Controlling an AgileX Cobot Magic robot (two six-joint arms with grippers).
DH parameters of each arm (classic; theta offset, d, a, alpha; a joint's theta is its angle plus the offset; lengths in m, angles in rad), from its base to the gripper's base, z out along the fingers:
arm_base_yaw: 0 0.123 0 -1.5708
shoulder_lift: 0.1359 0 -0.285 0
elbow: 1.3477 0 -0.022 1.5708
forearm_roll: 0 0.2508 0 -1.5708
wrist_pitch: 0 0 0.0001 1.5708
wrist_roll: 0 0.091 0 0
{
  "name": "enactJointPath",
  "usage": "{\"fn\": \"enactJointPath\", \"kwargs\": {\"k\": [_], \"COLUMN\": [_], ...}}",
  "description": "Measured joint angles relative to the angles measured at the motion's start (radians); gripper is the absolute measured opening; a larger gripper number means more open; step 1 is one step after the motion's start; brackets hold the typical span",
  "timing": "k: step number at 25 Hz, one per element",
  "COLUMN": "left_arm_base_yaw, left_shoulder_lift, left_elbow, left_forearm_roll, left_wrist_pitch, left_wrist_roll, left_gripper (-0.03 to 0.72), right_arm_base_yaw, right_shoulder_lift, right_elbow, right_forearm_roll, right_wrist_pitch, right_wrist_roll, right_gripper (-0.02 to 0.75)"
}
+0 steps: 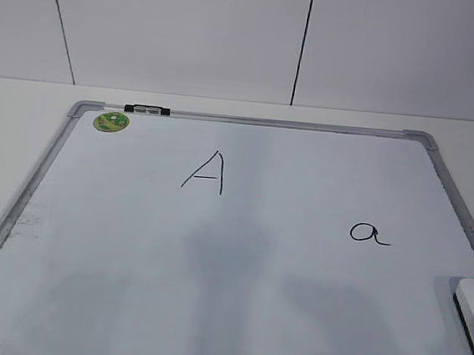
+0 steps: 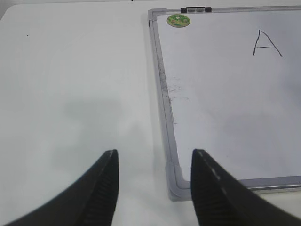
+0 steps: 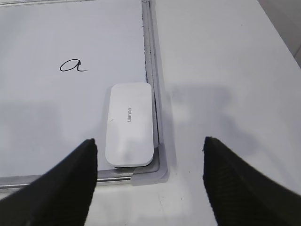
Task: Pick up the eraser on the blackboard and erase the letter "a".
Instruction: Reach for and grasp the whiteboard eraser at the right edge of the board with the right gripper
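Eraser (image 3: 130, 125) first: the white block lies flat on the blackboard (image 3: 56, 122), in its near right corner, one long side just beside the grey frame and its near end close to the rounded corner piece. Small grey lettering shows on its top. In the exterior view only a slice of the eraser shows at the right edge. Nothing touches it.

Nearest the right wrist camera, the right gripper (image 3: 149, 162) hangs above the board's corner with its two dark fingers (image 3: 70, 183) spread wide and nothing between them; the eraser sits in the gap but below them. The left gripper (image 2: 154, 172) is likewise open and empty, hovering over the near left corner of the board, one finger over the white table (image 2: 70, 70) and the other over the frame.

Farther up the board from the eraser, and a little to its left, sits the letter "a" (image 3: 73, 66), whole and dark. Farther still, toward the middle, stands a capital "A" (image 1: 206, 171). At the far left corner lies a round green magnet (image 1: 111, 121), and a black clip (image 1: 146, 109) grips the far edge beside it.
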Motion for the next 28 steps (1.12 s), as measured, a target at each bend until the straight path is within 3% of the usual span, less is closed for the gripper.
{"fn": "enactJointPath", "kwargs": {"k": [28], "left_arm_base_yaw": [0.000], "left_shoulder_lift": [0.000], "left_elbow": [0.000], "left_forearm_roll": [0.000], "left_wrist_pitch": [0.000], "left_wrist_roll": [0.000], "left_gripper": [0.371], "right_arm_base_yaw": [0.000], "right_shoulder_lift": [0.000], "right_elbow": [0.000], "right_forearm_roll": [0.000], "right_wrist_pitch": [0.000], "right_wrist_roll": [0.000], "right_gripper": [0.559]}}
